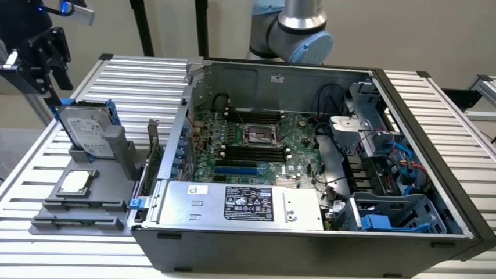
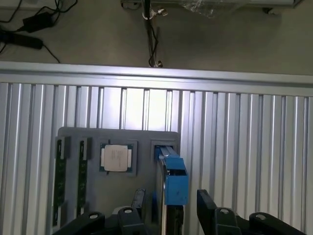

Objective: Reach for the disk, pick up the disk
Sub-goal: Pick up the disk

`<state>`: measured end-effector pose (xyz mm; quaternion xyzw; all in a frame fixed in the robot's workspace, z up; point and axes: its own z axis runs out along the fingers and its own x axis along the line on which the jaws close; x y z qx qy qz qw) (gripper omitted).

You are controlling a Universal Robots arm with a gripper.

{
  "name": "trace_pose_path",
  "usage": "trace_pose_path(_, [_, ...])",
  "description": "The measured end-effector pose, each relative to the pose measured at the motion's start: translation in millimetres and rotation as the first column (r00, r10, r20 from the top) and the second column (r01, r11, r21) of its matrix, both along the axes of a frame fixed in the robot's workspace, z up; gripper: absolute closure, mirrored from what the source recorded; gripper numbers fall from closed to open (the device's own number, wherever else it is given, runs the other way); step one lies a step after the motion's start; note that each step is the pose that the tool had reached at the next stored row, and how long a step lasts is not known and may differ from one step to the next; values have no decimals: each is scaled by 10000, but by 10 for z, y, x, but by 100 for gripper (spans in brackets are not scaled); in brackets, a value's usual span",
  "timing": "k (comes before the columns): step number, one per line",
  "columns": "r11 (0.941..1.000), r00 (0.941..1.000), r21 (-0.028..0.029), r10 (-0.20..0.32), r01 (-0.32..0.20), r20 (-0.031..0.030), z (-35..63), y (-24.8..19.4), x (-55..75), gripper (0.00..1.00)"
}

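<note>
Disk [image 1: 87, 135]: on edge in a slot of the grey fixture [image 1: 104, 189], toward the bench [image 1: 139, 81] edge at the exterior view's left, just beside the open computer case [image 1: 271, 250]. Label face open to the exterior view, blue rails up both standing edges, upper end free above the slot. Square chip [image 1: 78, 181] flat in its own recess of the same fixture, near the disk but apart from it.

Hand [image 2: 172, 200]: above the disk, spread wide, gripping nothing. In the wrist view, fingers [image 2: 205, 204] one to each side of the blue-railed edge, a gap on both sides, no contact. Straddles the thin dimension.

Handling, by judgement: rigid metal body, dense for its size, no give under squeeze. Bare metal and label faces likely slick. Plastic rails likely springier, able to flex or unclip under load. Sensitive to knocks, so no drops and no bumps against the slot walls. Circuit-board side not seen.

Grasp site, by judgement: across the two broad faces, near the upper end and midway between the rails, for balance below the pads without swing. Firm, even pressure on metal rather than on blue plastic. Tilt in the slot likely to bind against the fixture.
</note>
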<state>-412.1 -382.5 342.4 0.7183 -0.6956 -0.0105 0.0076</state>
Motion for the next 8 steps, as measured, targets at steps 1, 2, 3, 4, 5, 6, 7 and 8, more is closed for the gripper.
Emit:
trace_pose_path(1, [10000, 10000, 1, -23, 23, 1, -18, 0, 0, 46])
trace_pose_path(2, [10000, 10000, 1, -48, 48, 1, -37, 0, 0, 46])
trace_pose_path(3, [10000, 10000, 1, -70, 70, 0, -54, 0, 0, 46])
trace_pose_path(4, [10000, 10000, 1, -91, 91, 0, -73, 0, 0, 46])
trace_pose_path(5, [9999, 9999, 1, -109, 109, 1, -91, 0, 0, 46])
trace_pose_path(6, [9999, 9999, 1, -127, 127, 0, -109, 0, 0, 46])
trace_pose_path(7, [9999, 9999, 1, -149, 149, 0, -127, 0, 0, 46])
trace_pose_path(8, [9999, 9999, 3, -173, 173, 0, -145, 0, 0, 46])
